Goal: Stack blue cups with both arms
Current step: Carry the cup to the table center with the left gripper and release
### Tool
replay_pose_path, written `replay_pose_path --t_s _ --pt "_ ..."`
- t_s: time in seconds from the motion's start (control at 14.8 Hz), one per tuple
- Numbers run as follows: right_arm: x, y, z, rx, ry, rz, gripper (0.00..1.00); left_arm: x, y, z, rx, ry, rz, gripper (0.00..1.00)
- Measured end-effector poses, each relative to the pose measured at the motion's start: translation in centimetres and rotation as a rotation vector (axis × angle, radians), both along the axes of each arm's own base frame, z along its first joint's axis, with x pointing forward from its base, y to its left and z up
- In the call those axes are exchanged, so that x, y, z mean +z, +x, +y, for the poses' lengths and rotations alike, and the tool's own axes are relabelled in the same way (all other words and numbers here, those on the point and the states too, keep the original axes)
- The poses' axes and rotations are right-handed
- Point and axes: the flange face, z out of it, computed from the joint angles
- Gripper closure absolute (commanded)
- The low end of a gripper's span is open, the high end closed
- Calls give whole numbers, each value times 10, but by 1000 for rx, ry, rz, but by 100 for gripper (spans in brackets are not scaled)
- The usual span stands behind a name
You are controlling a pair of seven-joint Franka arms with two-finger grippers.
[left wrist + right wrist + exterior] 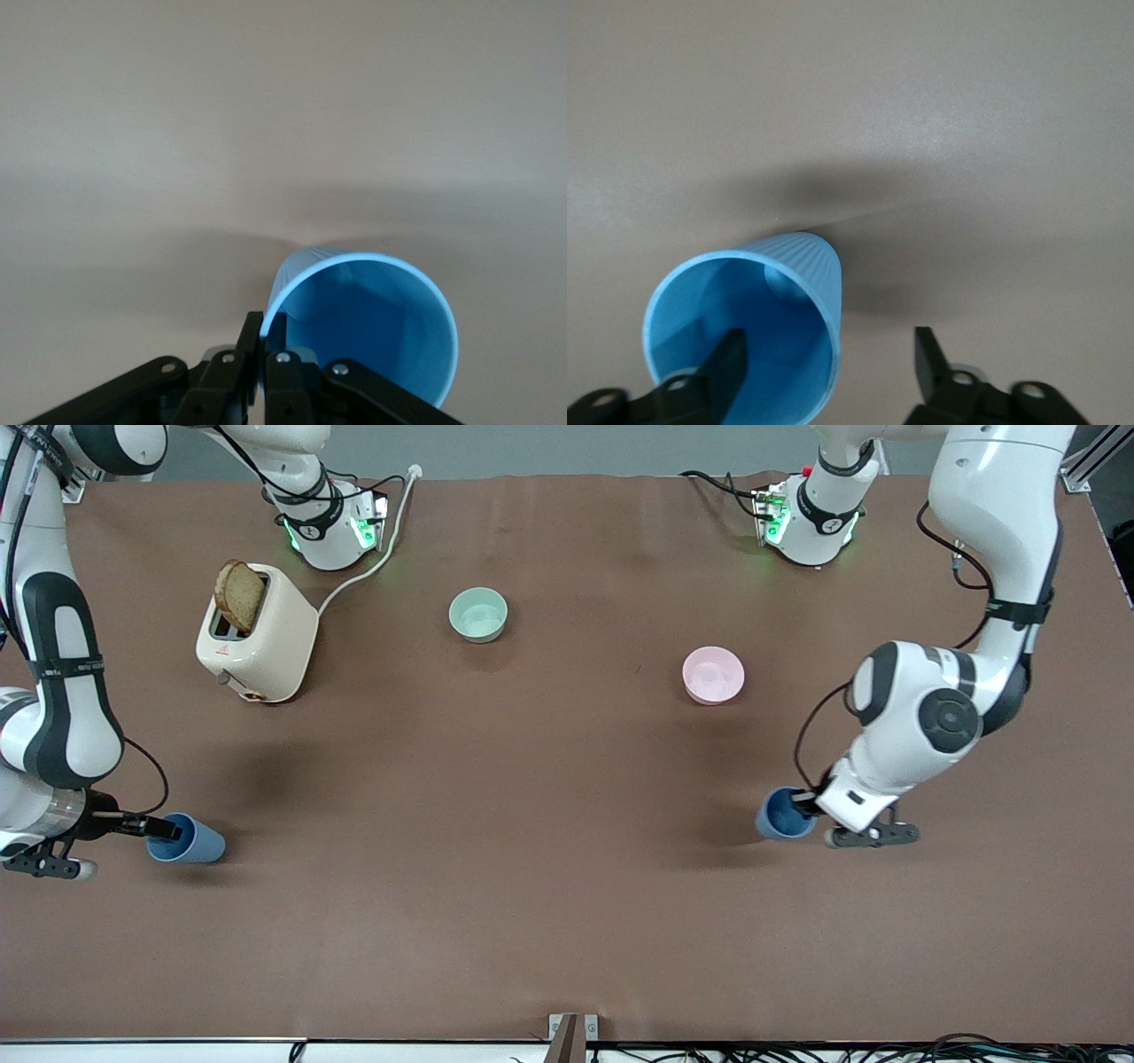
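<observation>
The left gripper [808, 804] is pinching 1 blue cup's [783, 813] rim at the left arm's end. The right gripper [168, 831] is straddling the other blue cup's [188, 840] wall, jaws spread. The mint-green bowl [478, 615] and pink bowl [713, 675] are sitting empty; bread [239, 596] is standing in the toaster [257, 636].

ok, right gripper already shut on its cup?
No: in the right wrist view the right gripper stands open, one finger inside the blue cup, the other outside, apart from its wall.

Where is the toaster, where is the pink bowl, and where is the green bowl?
toaster [266, 642]: front view, on its cream side wall, beside the bread slice sticking out.
pink bowl [713, 674]: front view, on the inside of the bowl.
green bowl [478, 615]: front view, on the inside of the bowl.
</observation>
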Motion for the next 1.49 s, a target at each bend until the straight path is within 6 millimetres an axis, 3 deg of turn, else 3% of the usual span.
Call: replay_pose_path --t_s 0.14,0.27,0.47,0.74,0.81,0.88,0.95,1.02,1.08,1.15,1.35,1.49 --pt "-6 0 0 -2 8 -1 86 16 -16 -66 62 -41 10 100" --pt "-8 0 1 -17 35 -8 97 23 -41 -132 115 -62 22 100" --pt "-8 1 2 -22 44 -12 98 17 -83 -217 178 -77 53 100" --pt "5 6 6 -14 44 -30 98 -8 -117 -293 221 -72 80 99" --pt "17 9 10 -5 49 -32 98 -16 -123 -307 227 -68 84 97" --pt "33 11 17 8 56 -31 98 -23 -129 -319 233 -66 89 89" --pt "53 13 28 23 59 -38 98 -29 -134 -329 238 -65 94 73" --pt "76 15 42 29 62 -45 98 -33 -136 -335 240 -65 99 49" --pt "98 15 59 25 67 -44 98 -35 -137 -338 242 -65 101 17" --pt "120 14 80 13 73 -36 98 -36 -137 -339 247 -66 101 0" --pt "174 9 148 -17 80 -34 98 -18 -121 -335 271 -89 77 0" --pt "202 2 197 -34 86 -27 99 17 -95 -318 307 -75 67 0"
